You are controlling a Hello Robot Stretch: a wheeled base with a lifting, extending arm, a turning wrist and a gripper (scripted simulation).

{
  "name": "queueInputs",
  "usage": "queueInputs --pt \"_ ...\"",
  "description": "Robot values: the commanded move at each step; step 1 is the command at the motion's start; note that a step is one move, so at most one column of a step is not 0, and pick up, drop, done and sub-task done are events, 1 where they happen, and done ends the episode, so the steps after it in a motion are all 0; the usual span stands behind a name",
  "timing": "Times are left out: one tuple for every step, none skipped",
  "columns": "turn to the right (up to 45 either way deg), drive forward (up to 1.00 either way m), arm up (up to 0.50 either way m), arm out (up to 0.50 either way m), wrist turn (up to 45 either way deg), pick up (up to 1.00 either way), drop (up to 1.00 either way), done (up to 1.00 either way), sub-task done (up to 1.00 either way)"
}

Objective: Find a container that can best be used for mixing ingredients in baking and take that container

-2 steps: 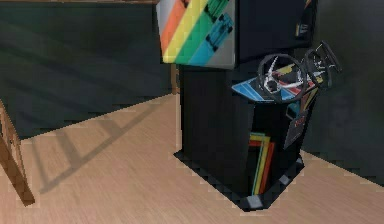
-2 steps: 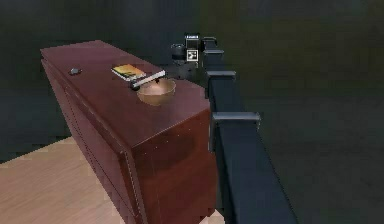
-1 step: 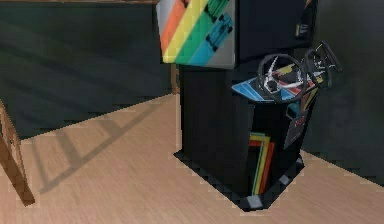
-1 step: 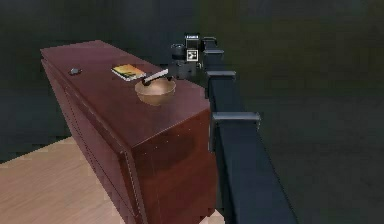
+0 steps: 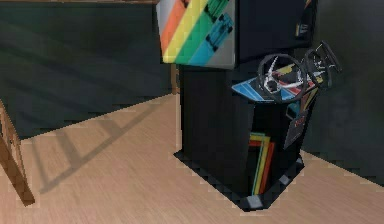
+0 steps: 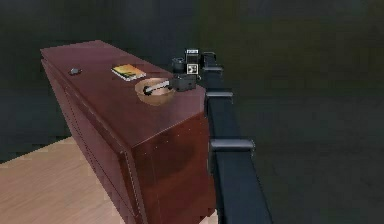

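The arm bar [image 6: 228, 150] runs along the right side of the red-brown dresser [image 6: 115, 135]. Its gripper [image 6: 172, 87] ends at the brown bowl [image 6: 150, 93] on the dresser top, the bowl lying just to its left in the arm side view. I cannot tell whether it holds anything.

I can read no text, number or sign here. The arcade cabinet [image 5: 235, 110] carries coloured stripes on its upper side panel [image 5: 195, 30] and again near its foot, but no letters that I can make out. On the wooden dresser [image 6: 130, 140] lies a small flat yellow thing [image 6: 126, 71]; if it has print on it, it is too small for me to read. The two white squares [image 6: 193, 55] at the far end of my arm [image 6: 235, 160] bear black marks. These are patterns, not words.
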Motion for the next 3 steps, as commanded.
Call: queueInputs --pt "0.0 0.00 0.00 0.00 0.0 1.00 0.00 0.00 0.00" --pt "0.0 0.00 0.04 0.00 0.0 0.00 0.00 0.00 0.00" --pt "0.0 0.00 0.00 0.00 0.0 0.00 0.00 1.00 0.00"
